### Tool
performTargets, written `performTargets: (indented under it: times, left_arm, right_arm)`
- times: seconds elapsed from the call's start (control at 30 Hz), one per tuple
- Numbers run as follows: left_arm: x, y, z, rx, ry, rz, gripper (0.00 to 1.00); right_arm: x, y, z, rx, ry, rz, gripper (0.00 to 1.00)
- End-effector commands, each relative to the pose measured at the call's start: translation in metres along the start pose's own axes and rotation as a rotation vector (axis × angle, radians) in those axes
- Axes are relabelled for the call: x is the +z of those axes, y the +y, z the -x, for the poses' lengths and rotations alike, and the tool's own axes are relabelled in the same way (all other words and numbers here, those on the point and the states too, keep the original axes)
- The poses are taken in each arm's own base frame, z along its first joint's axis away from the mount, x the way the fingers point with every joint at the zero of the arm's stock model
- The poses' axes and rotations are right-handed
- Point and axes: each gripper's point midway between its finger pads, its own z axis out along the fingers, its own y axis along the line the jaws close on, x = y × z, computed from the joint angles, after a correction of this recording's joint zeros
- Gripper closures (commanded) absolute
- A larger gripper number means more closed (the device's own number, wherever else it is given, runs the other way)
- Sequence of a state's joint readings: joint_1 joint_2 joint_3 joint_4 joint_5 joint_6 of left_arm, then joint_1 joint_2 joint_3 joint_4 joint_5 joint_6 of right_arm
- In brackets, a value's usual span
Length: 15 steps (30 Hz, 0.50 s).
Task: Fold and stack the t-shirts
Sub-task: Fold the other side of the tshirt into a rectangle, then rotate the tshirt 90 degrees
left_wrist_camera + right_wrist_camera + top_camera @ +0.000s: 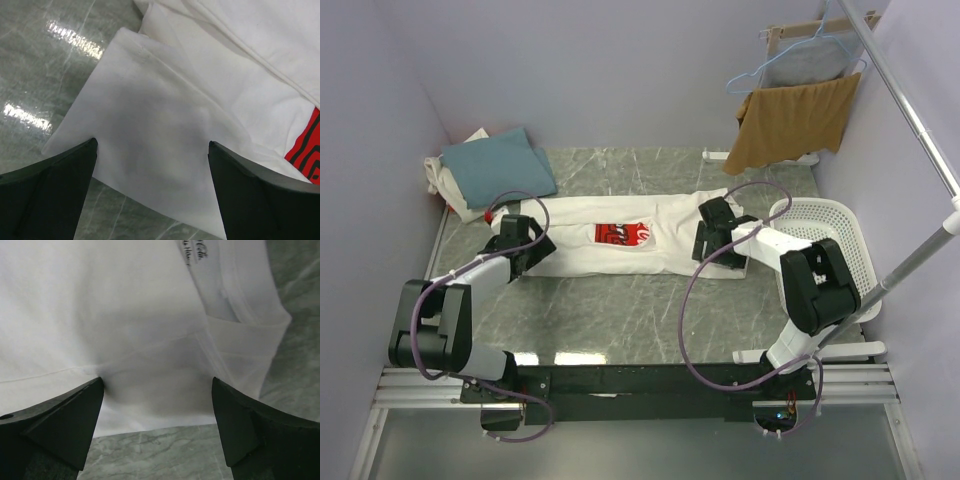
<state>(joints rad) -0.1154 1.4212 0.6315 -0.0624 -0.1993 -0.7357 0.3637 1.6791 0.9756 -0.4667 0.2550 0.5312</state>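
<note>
Over white t-shirt (665, 238) ends, left gripper (152, 149) and right gripper (157, 385) wide open, empty; shallow pinch risks slipping, skewed fold

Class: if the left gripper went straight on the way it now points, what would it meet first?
Most likely the white t-shirt: its edge lies flat on the table, right between the fingers of the open left gripper. How far off it is remains unclear.
</note>
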Motion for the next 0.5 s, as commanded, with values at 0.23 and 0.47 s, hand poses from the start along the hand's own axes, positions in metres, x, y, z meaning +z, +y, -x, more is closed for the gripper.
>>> performTargets:
  times: [0.23, 0.47]
  left_arm:
    - [-0.012, 0.005, -0.023, 0.105, 0.118, 0.052, 0.01]
    - [-0.047, 0.0, -0.02, 0.098, 0.119, 0.058, 0.01]
  right_arm:
    - [-0.013, -0.049, 0.026, -0.056, -0.045, -0.201, 0.05]
    - [-0.051, -0.036, 0.064, 0.001, -0.173, -0.116, 0.04]
